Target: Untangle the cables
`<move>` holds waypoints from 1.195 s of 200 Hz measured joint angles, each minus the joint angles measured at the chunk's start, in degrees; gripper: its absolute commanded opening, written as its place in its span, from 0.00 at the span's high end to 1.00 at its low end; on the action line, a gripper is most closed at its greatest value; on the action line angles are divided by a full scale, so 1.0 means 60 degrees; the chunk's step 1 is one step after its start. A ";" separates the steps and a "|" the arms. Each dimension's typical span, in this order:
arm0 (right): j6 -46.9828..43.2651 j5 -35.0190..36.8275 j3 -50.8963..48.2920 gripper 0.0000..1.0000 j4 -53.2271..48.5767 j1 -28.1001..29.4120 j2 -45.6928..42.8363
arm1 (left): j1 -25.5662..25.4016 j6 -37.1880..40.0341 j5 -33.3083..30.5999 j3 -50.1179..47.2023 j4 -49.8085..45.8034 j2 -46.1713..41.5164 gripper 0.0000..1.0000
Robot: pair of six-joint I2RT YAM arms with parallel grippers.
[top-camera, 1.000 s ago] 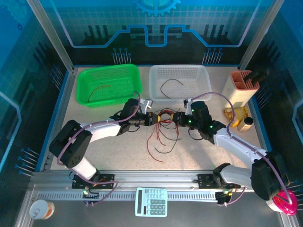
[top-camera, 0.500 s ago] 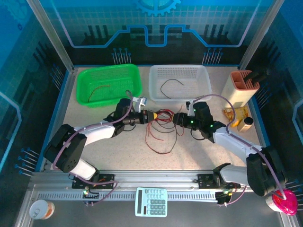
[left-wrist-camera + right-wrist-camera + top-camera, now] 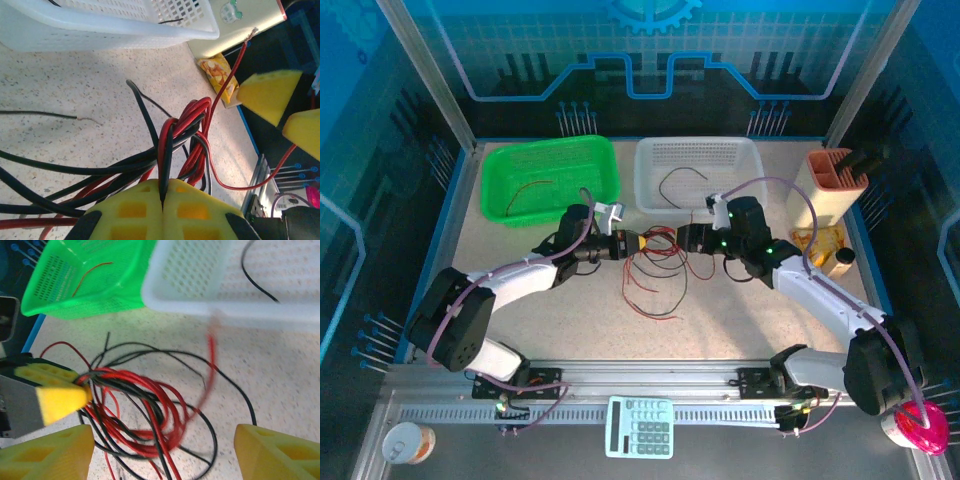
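Note:
The cables (image 3: 656,268) are a loose tangle of thin red and black wires on the speckled table in front of the two baskets. My left gripper (image 3: 642,243) is shut on a few strands at the tangle's top left; in the left wrist view its yellow fingertips (image 3: 145,200) pinch a black and a red strand of the cables (image 3: 175,135). My right gripper (image 3: 682,240) stands open just right of the bundle, touching nothing. Its wide-apart fingers (image 3: 45,450) frame the cables (image 3: 145,405) from above. One red strand there is blurred.
A green basket (image 3: 552,148) holds one red wire (image 3: 530,188). The white basket (image 3: 702,148) holds one black wire (image 3: 680,180). A tan holder (image 3: 830,180) and a snack packet (image 3: 820,240) sit at the right. A calculator (image 3: 640,427) lies on the near rail.
My right gripper has opened, let go of the cables and drawn back towards the white basket. My left gripper has barely moved and still holds the bundle.

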 measured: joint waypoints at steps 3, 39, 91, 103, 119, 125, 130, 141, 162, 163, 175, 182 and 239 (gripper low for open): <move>-0.0073 -0.0022 0.0087 0.25 -0.0011 0.0029 0.0066 | 0.0000 0.0025 0.0036 0.0029 -0.0069 0.0000 1.00; -0.0725 -0.0262 0.0827 0.28 -0.0153 0.0255 0.0929 | 0.0000 0.0291 0.0444 0.0433 -0.0514 0.0000 1.00; -0.1158 -0.0834 0.1053 0.77 -0.0222 0.0459 0.1803 | 0.0004 0.0408 0.0798 0.0641 -0.0816 0.0000 1.00; -0.1213 -0.0922 0.1038 0.99 -0.0222 0.0455 0.1829 | 0.0004 0.0415 0.0816 0.0641 -0.0849 0.0000 1.00; -0.1162 -0.0943 0.0922 1.00 -0.0164 0.0455 0.1803 | 0.0022 0.0419 0.0816 0.0641 -0.0849 0.0000 1.00; -0.1180 -0.0936 0.0849 1.00 -0.0157 0.0444 0.1785 | 0.0033 0.0415 0.0812 0.0641 -0.0849 0.0004 1.00; -0.1173 -0.0933 0.0780 1.00 -0.0131 0.0415 0.1756 | 0.0033 0.0415 0.0812 0.0641 -0.0849 0.0004 1.00; -0.1129 -0.0922 0.0546 1.00 -0.0080 0.0321 0.1617 | 0.0044 0.0415 0.0812 0.0641 -0.0849 0.0004 1.00; -0.0849 -0.0911 -0.0044 1.00 0.0004 -0.0197 0.1056 | 0.0142 0.0401 0.0783 0.0637 -0.0838 0.0004 1.00; -0.0809 -0.0911 -0.0095 1.00 0.0022 -0.0259 0.1002 | 0.0149 0.0401 0.0783 0.0637 -0.0838 0.0004 1.00; -0.0583 -0.0907 -0.0477 1.00 0.0178 -0.0714 0.0568 | 0.0248 0.0342 0.0739 0.0627 -0.0794 0.0004 1.00; -0.0423 -0.0903 -0.0692 1.00 0.0255 -0.0976 0.0288 | 0.0299 0.0317 0.0681 0.0605 -0.0769 0.0004 1.00; 0.0535 -0.0168 -0.1716 1.00 0.0423 -0.1530 -0.1264 | 0.0641 0.0237 -0.0080 -0.0044 -0.0699 0.0058 1.00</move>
